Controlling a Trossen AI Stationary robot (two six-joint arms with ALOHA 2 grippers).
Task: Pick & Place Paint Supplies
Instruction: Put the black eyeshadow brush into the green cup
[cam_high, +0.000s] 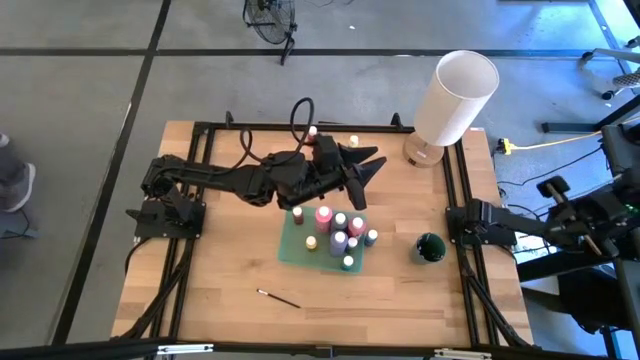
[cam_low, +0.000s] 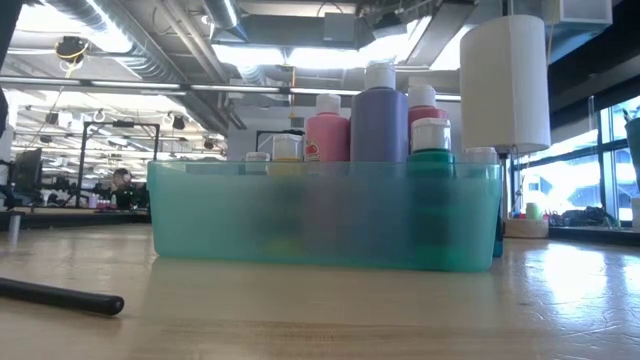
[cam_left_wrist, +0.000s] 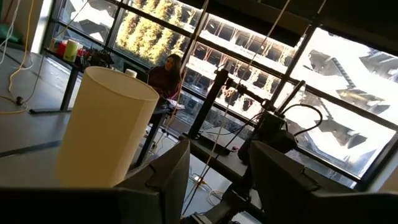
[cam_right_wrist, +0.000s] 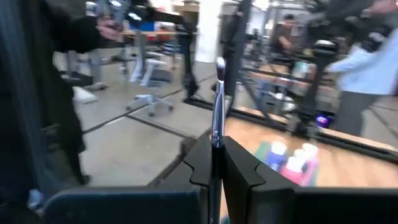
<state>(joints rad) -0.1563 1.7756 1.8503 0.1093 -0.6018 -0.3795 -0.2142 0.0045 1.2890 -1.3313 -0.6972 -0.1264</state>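
Observation:
A teal tray (cam_high: 296, 248) in the middle of the table holds several small paint bottles, among them a pink one (cam_low: 327, 130) and a purple one (cam_low: 379, 115). Two more small bottles (cam_high: 313, 130) stand at the far edge. A dark-handled brush (cam_high: 278, 298) lies flat on the wood near the front. My left gripper (cam_high: 368, 166) hangs open above the table beyond the tray's far side, with nothing between its fingers (cam_left_wrist: 168, 177). My right gripper (cam_right_wrist: 216, 155), drawn back at the table's right edge, is shut on a thin brush (cam_right_wrist: 217, 106). My right gripper pinches the thin brush between its two fingers (cam_right_wrist: 239, 168). The metal ferrule (cam_right_wrist: 216, 127) and the bristle end (cam_right_wrist: 219, 63) stick out past the fingertips. The brush is lifted clear of the table. Which part of the handle sits between the fingers is hidden by the fingers themselves.
A large white cylinder (cam_high: 455, 100) stands on a round base at the far right corner. A dark green round pot (cam_high: 430, 247) sits right of the tray. Black frame rails (cam_high: 458, 190) run along the table's sides. People show in the room beyond.

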